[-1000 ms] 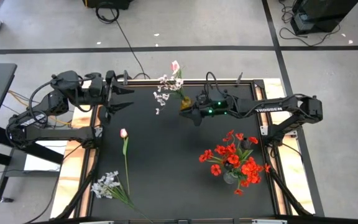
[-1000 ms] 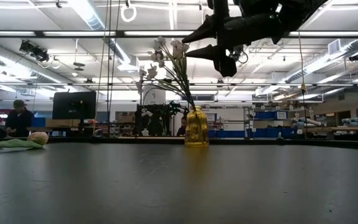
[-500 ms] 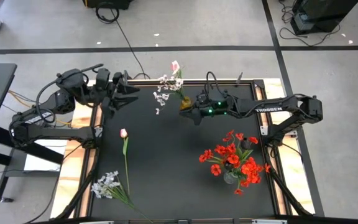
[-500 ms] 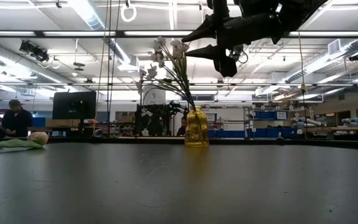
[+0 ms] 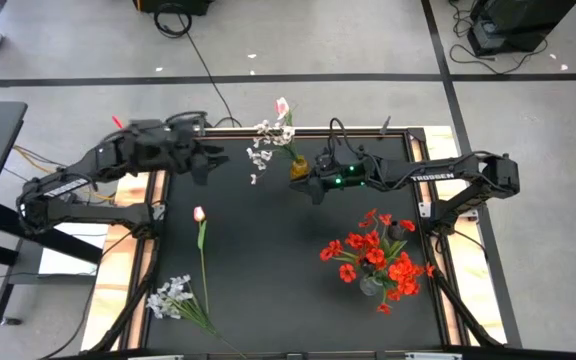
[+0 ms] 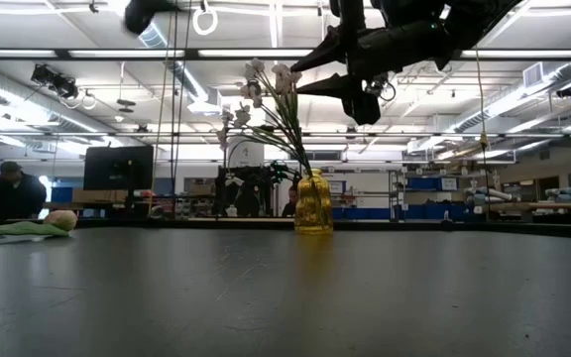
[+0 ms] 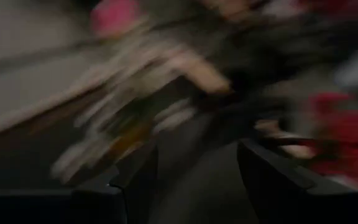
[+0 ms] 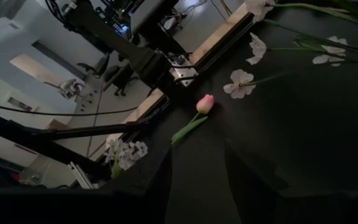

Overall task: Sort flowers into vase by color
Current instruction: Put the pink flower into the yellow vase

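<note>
A yellow vase (image 5: 298, 166) at the table's far middle holds white flowers (image 5: 263, 140) and one pink tulip (image 5: 282, 105). Red flowers (image 5: 376, 258) stand bunched in a clear vase (image 5: 370, 285) at the right. A loose pink tulip (image 5: 199, 213) and a white spray (image 5: 171, 297) lie flat on the black table at the left. My left gripper (image 5: 211, 163) hangs open above the far left corner, left of the yellow vase, with nothing between its fingers. My right gripper (image 5: 311, 188) stands open and holds nothing, raised just right of the yellow vase (image 6: 312, 203).
Bare black table (image 5: 268, 260) lies between the loose flowers and the red bunch. Wooden strips (image 5: 143, 270) edge the table on both sides. Cables run over the floor beyond the far edge. A person (image 6: 13, 188) sits in the room behind.
My left gripper has swung toward the table's right, nearer the yellow vase, sunk a little and rolled about its own pointing line, its fingers staying open. The flowers and vases have kept their places.
</note>
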Available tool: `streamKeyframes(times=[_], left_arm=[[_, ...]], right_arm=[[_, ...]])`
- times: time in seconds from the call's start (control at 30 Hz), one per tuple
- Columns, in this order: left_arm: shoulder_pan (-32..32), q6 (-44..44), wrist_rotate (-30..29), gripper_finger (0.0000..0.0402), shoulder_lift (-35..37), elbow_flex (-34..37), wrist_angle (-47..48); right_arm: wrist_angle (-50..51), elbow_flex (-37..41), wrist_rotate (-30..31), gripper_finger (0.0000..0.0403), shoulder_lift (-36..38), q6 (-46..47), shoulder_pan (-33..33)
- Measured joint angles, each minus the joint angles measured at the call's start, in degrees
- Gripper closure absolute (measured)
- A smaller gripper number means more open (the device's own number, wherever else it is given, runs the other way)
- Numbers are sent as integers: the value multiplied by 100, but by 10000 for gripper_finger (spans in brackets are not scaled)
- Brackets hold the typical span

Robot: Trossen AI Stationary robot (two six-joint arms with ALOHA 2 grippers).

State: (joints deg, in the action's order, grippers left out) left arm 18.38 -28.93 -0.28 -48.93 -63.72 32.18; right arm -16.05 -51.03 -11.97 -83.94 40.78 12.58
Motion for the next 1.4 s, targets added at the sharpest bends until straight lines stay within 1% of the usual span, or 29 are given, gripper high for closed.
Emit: streamKeyframes(times=[0.07, 0.1, 0.17, 0.2, 0.37, 0.5, 0.63, 0.77, 0.9, 0.97, 1.07, 1.23, 1.4], left_arm=[[-51, -618, -626, 177, -11, 81, 805], [-111, -925, -882, 177, -9, 176, 1034], [-251, -1548, -1194, 177, 36, 449, 1413], [-321, -1851, -1265, 177, 62, 609, 1536], [-668, -3366, -1537, 177, 148, 1569, 1513], [-883, -4376, -1547, 177, 133, 2407, 1487], [-1025, -5136, -1528, 177, 131, 3042, 1476], [-1101, -5456, -1527, 177, 131, 3349, 1436], [-1101, -5562, -1525, 178, 131, 3422, 1490], [-1101, -5570, -1525, 187, 131, 3422, 1530], [-1145, -5593, -1453, 210, 82, 3422, 1672], [-1516, -5798, -1206, 248, -195, 3422, 1668], [-1989, -6219, -880, 257, -612, 3422, 1636]], right_arm=[[28, 0, 6, 247, -2, -10, 1], [29, 0, 16, 247, -2, -34, 2], [28, 0, 37, 247, -2, -59, 2], [30, 0, 39, 247, -6, -68, 2], [47, 2, 34, 247, -24, -116, 2], [86, 2, 33, 247, -24, -197, 2], [248, 2, 21, 247, -24, -225, 2], [525, 2, -157, 247, -24, -304, 28], [799, 2, -162, 247, -24, -387, 35], [881, 2, -163, 247, -24, -446, 35], [1019, 2, -164, 247, -24, -497, 35], [1122, 2, -168, 247, -24, -501, 35], [1233, 2, -167, 247, -24, -501, 35]])
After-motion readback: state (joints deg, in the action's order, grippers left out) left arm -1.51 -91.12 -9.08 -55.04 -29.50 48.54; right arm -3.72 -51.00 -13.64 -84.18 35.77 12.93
